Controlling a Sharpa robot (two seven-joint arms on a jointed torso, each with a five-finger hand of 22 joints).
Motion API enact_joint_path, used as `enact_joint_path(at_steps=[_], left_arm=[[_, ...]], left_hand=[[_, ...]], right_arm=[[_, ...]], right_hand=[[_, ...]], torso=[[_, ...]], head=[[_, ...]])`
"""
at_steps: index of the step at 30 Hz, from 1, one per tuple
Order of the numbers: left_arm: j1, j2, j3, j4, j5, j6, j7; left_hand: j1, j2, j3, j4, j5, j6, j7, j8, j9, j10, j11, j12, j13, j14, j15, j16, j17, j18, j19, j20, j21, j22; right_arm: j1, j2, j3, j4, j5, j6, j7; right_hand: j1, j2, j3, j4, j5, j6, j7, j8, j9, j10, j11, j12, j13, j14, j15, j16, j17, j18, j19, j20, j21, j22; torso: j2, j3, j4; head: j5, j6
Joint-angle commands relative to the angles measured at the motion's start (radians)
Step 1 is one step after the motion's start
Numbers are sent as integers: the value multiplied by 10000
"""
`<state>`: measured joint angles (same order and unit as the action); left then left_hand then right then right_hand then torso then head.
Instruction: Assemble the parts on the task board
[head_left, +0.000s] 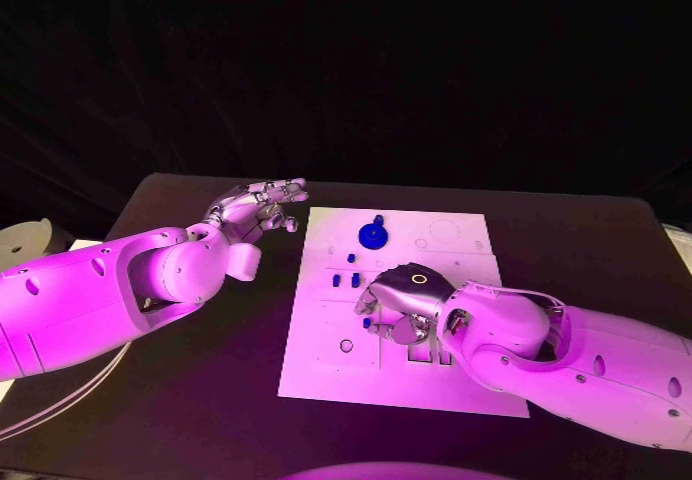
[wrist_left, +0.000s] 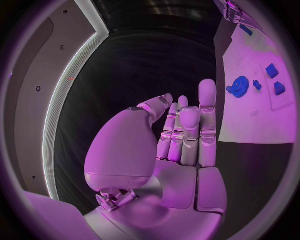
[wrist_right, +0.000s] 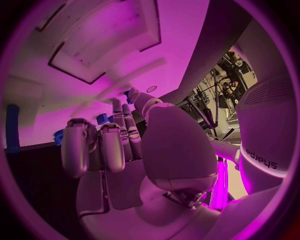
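On white rectangular task board (head_left: 325, 350): blue round gear part (head_left: 374, 235) seated near far edge, small blue parts (head_left: 346, 281) loose mid-board; assembly judged early. Right hand (head_left: 400, 310) low over board centre, grasp can't tell. Left hand (head_left: 260, 205) released, off board's far-left corner.

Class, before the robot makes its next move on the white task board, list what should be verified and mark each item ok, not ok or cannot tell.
1. Left robot hand off the task board, beside its far left corner, holding nothing: ok.
2. Right robot hand over the board's middle, fingers down among the small blue parts: ok.
3. Right robot hand actually gripping a part: cannot tell; its fingers hide what lies under them.
4. Blue gear on the board's far half, away from both hands: ok.
5. Board lying flat on the black table: ok.
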<state>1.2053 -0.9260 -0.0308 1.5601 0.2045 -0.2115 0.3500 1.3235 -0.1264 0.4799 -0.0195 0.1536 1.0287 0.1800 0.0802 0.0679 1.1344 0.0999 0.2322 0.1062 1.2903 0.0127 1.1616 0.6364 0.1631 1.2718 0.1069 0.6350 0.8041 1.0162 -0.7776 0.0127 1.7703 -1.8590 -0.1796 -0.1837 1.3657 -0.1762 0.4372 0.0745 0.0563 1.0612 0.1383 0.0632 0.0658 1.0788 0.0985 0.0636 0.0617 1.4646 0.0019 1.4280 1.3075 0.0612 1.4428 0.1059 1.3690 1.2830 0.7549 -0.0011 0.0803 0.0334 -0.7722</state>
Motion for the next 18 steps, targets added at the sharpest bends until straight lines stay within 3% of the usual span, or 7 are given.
enact_joint_path(at_steps=[1,4,10,14,18], left_arm=[[4,11,5,16,-36,186,9],[4,13,4,13,-36,194,1],[4,3,1,7,-36,207,-16],[4,-7,-2,15,-36,214,-24],[4,-12,-2,26,-36,220,-31]], left_hand=[[-62,60,-34,0,-44,-58,17,-19,-13,-61,7,30,13,-96,1,-51,-9,182,-72,25,-54,-12],[-62,60,-34,0,-44,-58,17,-19,-13,-61,7,30,13,-96,1,-51,-9,182,-72,25,-54,-12],[-62,60,-34,0,-44,-58,17,-19,-13,-61,7,30,13,-96,1,-51,-9,182,-72,25,-54,-12],[-62,60,-34,0,-44,-58,17,-19,-13,-61,7,30,13,-96,1,-51,-9,182,-72,25,-54,-12],[-62,60,-34,0,-44,-58,17,-19,-13,-61,7,30,13,-96,1,-51,-9,182,-72,25,-54,-12]], right_arm=[[-19,-73,-12,62,-157,-349,-197],[-20,-177,-11,166,-125,-474,-185],[25,-731,92,618,-22,-635,-241],[365,-1387,178,858,272,-434,-409],[733,-1943,204,892,384,-187,-615]], right_hand=[[82,13,-68,-17,-47,-56,-28,-12,1,-14,-19,102,28,685,83,-46,793,68,-27,19,-48,-17],[109,69,-73,-17,-40,-30,-16,7,13,71,-41,177,40,679,69,-73,754,72,-27,16,-60,-32],[110,89,-107,-5,-38,5,-20,18,25,180,-69,271,44,670,47,-113,698,84,-37,1,-96,-81],[82,17,-175,2,-42,-3,-41,9,24,207,-78,305,37,664,37,-136,665,87,-40,-8,-113,-101],[-33,-186,-469,73,-53,-76,-176,-9,14,6,-44,242,7,646,57,-201,578,98,-68,-2,-178,-176]], torso=[[1,8,8],[-4,0,31],[-5,-5,10],[-13,-17,-4],[-8,-13,-8]], head=[[-18,13],[-53,38],[-50,66],[-135,136],[-234,208]])
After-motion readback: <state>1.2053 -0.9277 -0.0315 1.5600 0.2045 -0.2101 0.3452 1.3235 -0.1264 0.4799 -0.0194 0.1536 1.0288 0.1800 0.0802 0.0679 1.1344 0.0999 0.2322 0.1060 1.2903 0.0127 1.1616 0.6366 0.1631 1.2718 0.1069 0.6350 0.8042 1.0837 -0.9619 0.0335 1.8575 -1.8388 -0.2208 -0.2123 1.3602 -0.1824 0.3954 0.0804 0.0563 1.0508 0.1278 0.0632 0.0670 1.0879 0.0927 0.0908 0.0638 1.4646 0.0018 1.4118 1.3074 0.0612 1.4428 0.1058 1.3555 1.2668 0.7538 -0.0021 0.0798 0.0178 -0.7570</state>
